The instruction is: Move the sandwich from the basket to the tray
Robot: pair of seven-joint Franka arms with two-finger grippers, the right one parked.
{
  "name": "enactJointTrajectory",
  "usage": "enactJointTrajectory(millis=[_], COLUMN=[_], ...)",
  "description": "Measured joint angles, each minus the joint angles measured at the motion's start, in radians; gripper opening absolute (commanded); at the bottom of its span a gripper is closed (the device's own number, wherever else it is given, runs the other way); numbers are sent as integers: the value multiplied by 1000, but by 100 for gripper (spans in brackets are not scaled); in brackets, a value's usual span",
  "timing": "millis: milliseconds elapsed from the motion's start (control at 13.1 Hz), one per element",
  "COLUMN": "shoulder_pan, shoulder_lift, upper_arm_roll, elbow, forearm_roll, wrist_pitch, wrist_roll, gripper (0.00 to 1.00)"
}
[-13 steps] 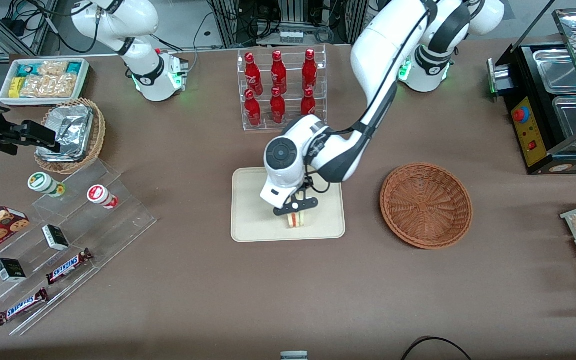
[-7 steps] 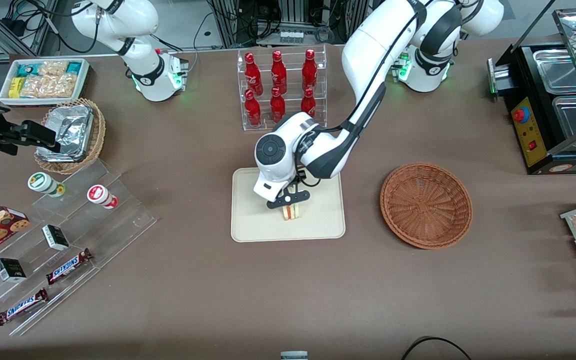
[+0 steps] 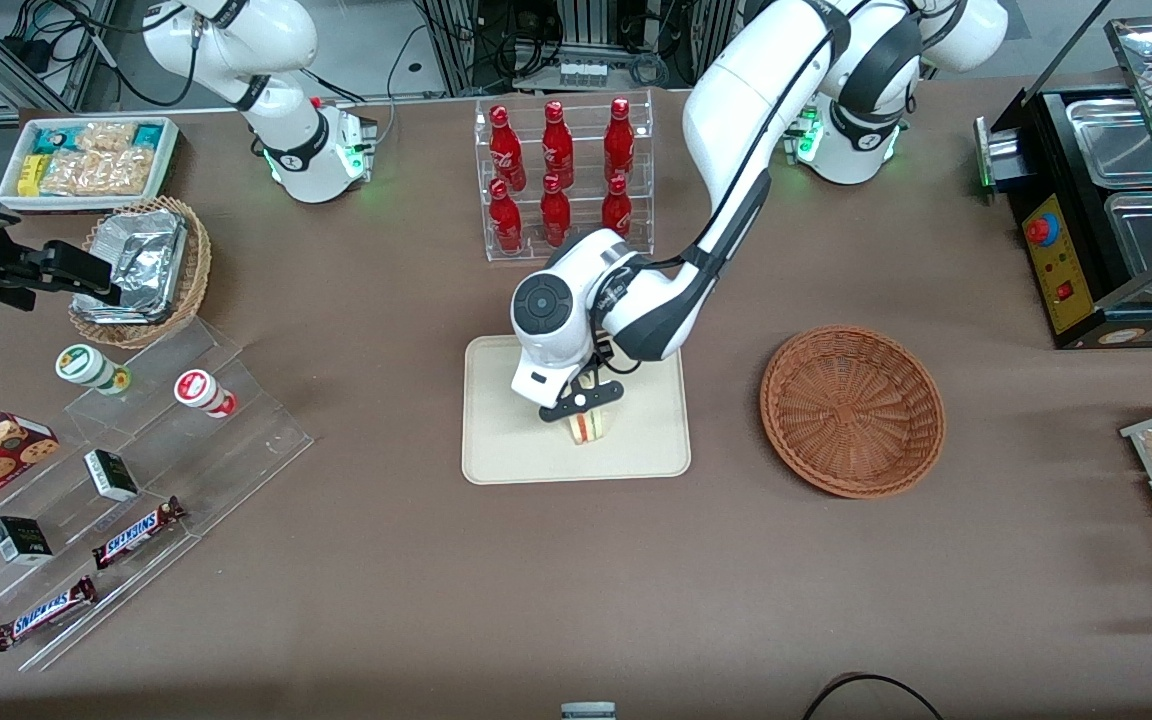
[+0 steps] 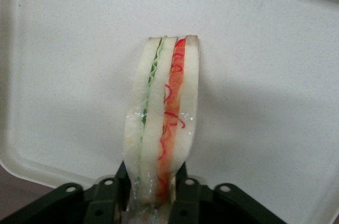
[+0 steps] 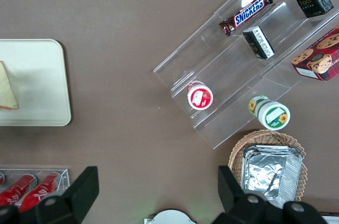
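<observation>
Left wrist view puts the small triangular wedge sandwich of pale bread with red and green filling (image 4: 161, 118) square between the two black fingers of the left arm's gripper (image 4: 153, 195), whose jaws are set narrow and pinch the wedge at its thick end, one finger (image 4: 108, 195) on each bread face. The clear wrap glints where the bread bulges slightly by the grip, so I judge it light, soft and easily crushed, with a slippery film; a gentle squeeze across the flat bread faces, as here, seems the sensible hold, not one on the pointed tip or the filling edge. This close view shows the layers and the grip but does not settle whether the wedge touches the flat cream-beige rectangular tray (image 4: 275, 75) below it. From the front view, the sandwich (image 3: 587, 426) sits low over the middle of the tray (image 3: 496, 440), toward its edge nearer the camera, with the gripper (image 3: 584, 402) just above it, and the round reddish-brown wicker basket (image 3: 852, 410) stands empty, well apart toward the working arm's end of the tabletop (image 3: 576, 580). Right wrist view catches only a pale corner of the sandwich (image 5: 7, 95) over the tray (image 5: 47, 81).
</observation>
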Motion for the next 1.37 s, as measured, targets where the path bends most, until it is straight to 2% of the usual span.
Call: enactJointTrajectory(millis=[305,686,992,1373], shoulder_pan=[0,13,112,272], shoulder_lift=[-11,-126,-183,-350], upper_arm_roll=[1,20,29,57], elbow=[31,53,32,-137], forearm_roll=[0,21,23,23], wrist_pitch=[2,-37,-123,-169], wrist_roll=[0,55,268,491], gripper=[100,100,100,100])
